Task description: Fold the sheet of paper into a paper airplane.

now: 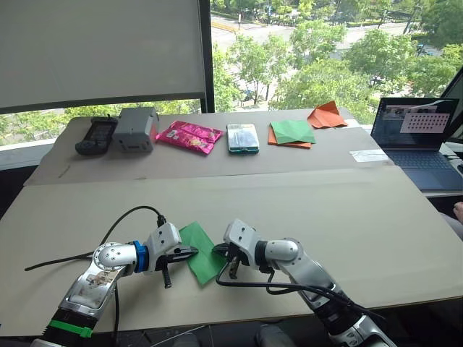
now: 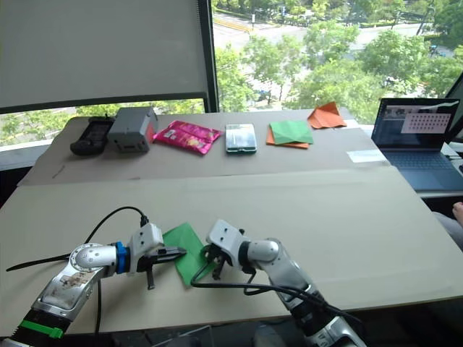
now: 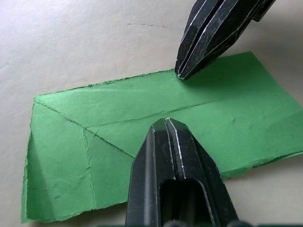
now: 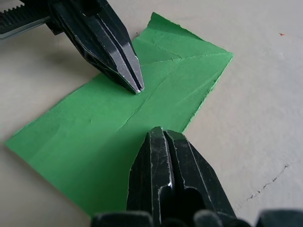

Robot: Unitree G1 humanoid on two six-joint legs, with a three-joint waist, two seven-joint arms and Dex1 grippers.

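**Spotter:** Right, head views first. Where's the sheet?

**Me:** The sheet of paper (image 1: 202, 252) lies flat on the table (image 1: 347, 217), partly folded, between my two grippers. Left gripper (image 1: 189, 252) reaches in from one side of the sheet, right gripper (image 1: 219, 252) from the other.

**Spotter:** Left wrist?

**Me:** My left fingers are pressed together, tip on the sheet near its long centre crease; corner folds show at one end. The right tip sits at the far edge. I judge both are pinning the sheet, not pinching it.

**Spotter:** Right wrist?

**Me:** Same from the other side: right fingers pressed together over the sheet's near edge.

**Spotter:** Anything in the way?

**Me:** No. Green-and-orange paper stack (image 1: 292, 133), orange folded paper (image 1: 326, 115), pink packet (image 1: 189, 136) and laptop (image 1: 416, 134) sit well beyond the sheet.
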